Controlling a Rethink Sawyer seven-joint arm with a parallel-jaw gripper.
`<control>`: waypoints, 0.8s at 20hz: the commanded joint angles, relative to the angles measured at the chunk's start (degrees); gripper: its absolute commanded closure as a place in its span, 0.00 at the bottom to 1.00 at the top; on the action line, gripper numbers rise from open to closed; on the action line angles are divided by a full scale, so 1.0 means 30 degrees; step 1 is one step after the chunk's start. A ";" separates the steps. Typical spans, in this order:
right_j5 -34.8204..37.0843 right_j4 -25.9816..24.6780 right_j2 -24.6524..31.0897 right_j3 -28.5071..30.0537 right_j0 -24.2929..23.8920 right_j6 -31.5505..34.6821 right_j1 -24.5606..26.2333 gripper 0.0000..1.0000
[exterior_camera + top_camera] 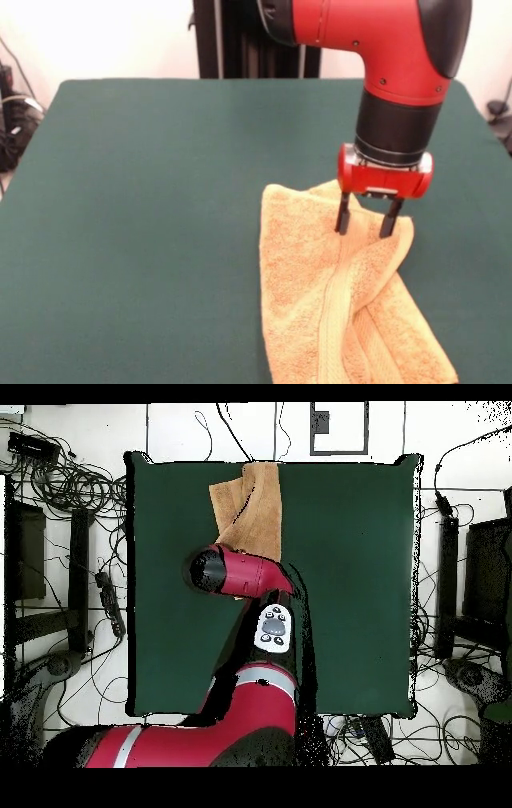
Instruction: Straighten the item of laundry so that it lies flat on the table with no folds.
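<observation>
Readable text: none in either view.
Arm control panel [273, 627]: pale oval with dark buttons, seen from overhead; any markings are perhaps too small to make out.
Towel [336, 296] below the fingers [343, 216]: no legible label.

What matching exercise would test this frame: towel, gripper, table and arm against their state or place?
Things:
1. orange-tan terry-cloth towel
2. black two-fingered gripper
3. dark green cloth-topped table
4. red and black robot arm

States:
A. open, tips down on the cloth
B. reaching down from above
C. folded over itself, at the table's edge
D. mostly bare

Pairs: 1-C, 2-A, 3-D, 4-B
</observation>
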 commanded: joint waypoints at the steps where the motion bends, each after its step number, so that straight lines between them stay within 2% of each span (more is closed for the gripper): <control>1: -0.0958 0.1781 0.1237 0.2246 0.0988 0.6385 0.1015 0.00; 16: -0.0990 0.2999 0.0636 0.2374 0.1812 0.6329 0.1133 0.00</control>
